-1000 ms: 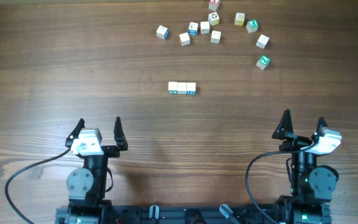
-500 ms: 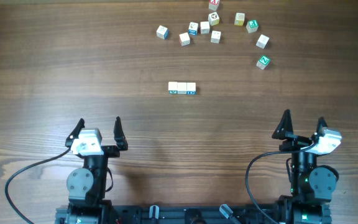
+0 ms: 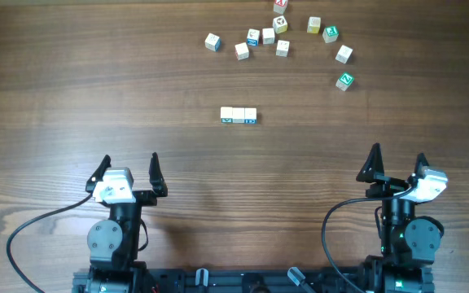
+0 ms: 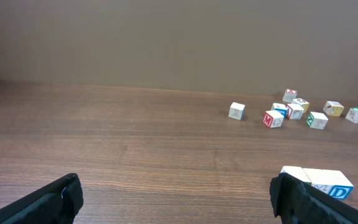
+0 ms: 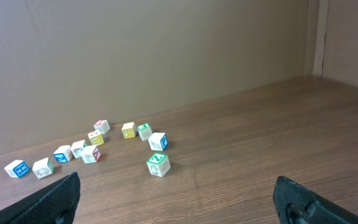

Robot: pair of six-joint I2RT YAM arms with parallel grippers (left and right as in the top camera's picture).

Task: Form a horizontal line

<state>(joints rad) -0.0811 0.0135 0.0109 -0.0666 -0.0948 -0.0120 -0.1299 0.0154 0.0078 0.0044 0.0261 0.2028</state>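
The horizontal line (image 3: 238,115) is a row of three small white cubes touching edge to edge near the table's middle, with teal and blue marks on their front faces. In the left wrist view the horizontal line (image 4: 319,181) shows at the lower right, partly behind my right fingertip. My left gripper (image 3: 129,172) rests at the near left, open and empty, well short of the row. At the near right my right gripper (image 3: 396,163) is open and empty too. The wrist views show the left gripper (image 4: 176,199) and the right gripper (image 5: 179,202) with jaws wide over bare wood.
Several loose letter cubes (image 3: 269,35) lie scattered at the far side of the table, among them a green Z cube (image 3: 345,80), also seen as the Z cube (image 5: 158,164). Cables run from both arm bases at the near edge.
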